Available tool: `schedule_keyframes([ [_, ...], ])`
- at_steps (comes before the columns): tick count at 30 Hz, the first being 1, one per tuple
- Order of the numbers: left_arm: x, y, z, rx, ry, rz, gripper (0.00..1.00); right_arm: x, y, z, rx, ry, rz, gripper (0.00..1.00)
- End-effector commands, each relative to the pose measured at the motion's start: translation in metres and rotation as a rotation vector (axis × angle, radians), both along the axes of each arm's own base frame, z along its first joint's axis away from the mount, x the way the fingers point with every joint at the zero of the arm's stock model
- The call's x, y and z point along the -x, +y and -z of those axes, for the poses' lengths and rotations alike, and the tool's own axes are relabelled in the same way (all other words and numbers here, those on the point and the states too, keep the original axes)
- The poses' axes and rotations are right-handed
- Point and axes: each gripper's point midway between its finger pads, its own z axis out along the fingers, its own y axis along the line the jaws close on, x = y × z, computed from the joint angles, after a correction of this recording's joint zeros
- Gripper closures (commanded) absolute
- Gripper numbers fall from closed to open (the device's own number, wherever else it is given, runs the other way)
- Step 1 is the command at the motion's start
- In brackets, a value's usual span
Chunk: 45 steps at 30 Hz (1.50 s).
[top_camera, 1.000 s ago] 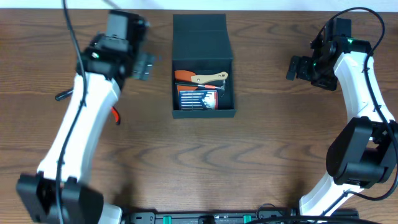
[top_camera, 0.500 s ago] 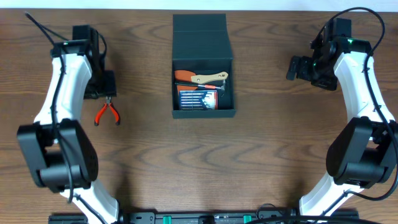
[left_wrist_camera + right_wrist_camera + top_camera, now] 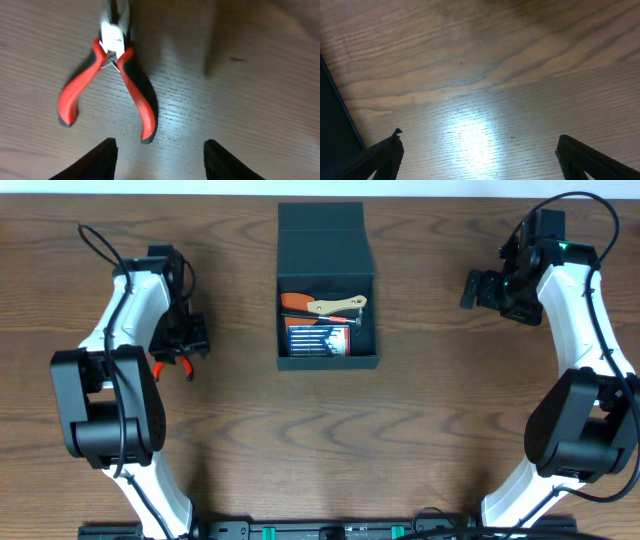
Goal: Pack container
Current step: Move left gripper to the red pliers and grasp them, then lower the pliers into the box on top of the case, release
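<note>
**Top centre: container (image 3: 325,245) open, pliers (image 3: 107,75) outstanding**

The box lies lid-back, tools inside. At far left, my left gripper (image 3: 160,152) hangs half open and empty over the red pliers, I'd say to straddle them. My right gripper (image 3: 480,150), far right, is open and empty too.

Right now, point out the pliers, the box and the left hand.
pliers (image 3: 114,40), left wrist view, on the metal joint.
box (image 3: 322,242), overhead view, on the open lid.
left hand (image 3: 160,157), left wrist view, midway between its fingertips.
</note>
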Motion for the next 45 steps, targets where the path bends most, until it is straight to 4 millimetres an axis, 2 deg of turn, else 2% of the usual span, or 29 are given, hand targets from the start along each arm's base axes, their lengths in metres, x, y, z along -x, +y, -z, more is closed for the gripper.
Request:
schedule_keyframes([
  [1, 0.009, -0.001, 0.014, 0.002, 0.029, -0.033, 0.45, 0.001, 0.003, 0.004, -0.011, 0.011, 0.011, 0.01],
  [9, 0.011, 0.000, 0.038, -0.002, -0.005, -0.030, 0.45, 0.001, 0.003, 0.004, -0.010, 0.012, 0.011, 0.01],
  [16, 0.009, 0.001, 0.052, -0.003, -0.041, -0.031, 0.47, 0.001, 0.003, 0.004, -0.010, 0.011, 0.011, 0.01],
  [23, 0.010, 0.000, 0.053, -0.004, -0.043, -0.031, 0.73, 0.001, 0.003, 0.004, -0.010, 0.011, 0.011, 0.01],
  [26, 0.011, 0.000, 0.053, -0.003, -0.038, -0.030, 0.80, 0.001, 0.003, 0.004, -0.010, 0.011, 0.011, 0.01],
  [29, 0.013, 0.000, 0.052, -0.002, -0.026, -0.030, 0.94, 0.001, 0.003, 0.004, -0.010, 0.011, 0.011, 0.01],
  [32, 0.017, 0.000, 0.045, 0.001, -0.002, -0.009, 0.94, 0.001, 0.003, 0.004, -0.010, 0.011, 0.011, 0.01],
  [35, 0.011, 0.000, 0.025, 0.005, -0.012, 0.047, 0.94, 0.000, 0.003, 0.003, -0.010, 0.007, 0.011, 0.01],
  [38, -0.004, 0.000, -0.010, 0.003, -0.078, 0.090, 0.94, -0.001, 0.003, 0.003, -0.009, 0.003, 0.011, 0.01],
  [42, -0.029, -0.013, -0.074, -0.009, -0.236, 0.237, 0.94, -0.001, 0.003, 0.003, -0.009, 0.004, 0.011, 0.01],
  [45, -0.043, -0.042, -0.129, -0.028, -0.394, 0.450, 0.94, -0.001, 0.003, 0.003, -0.009, 0.004, 0.011, 0.01],
])
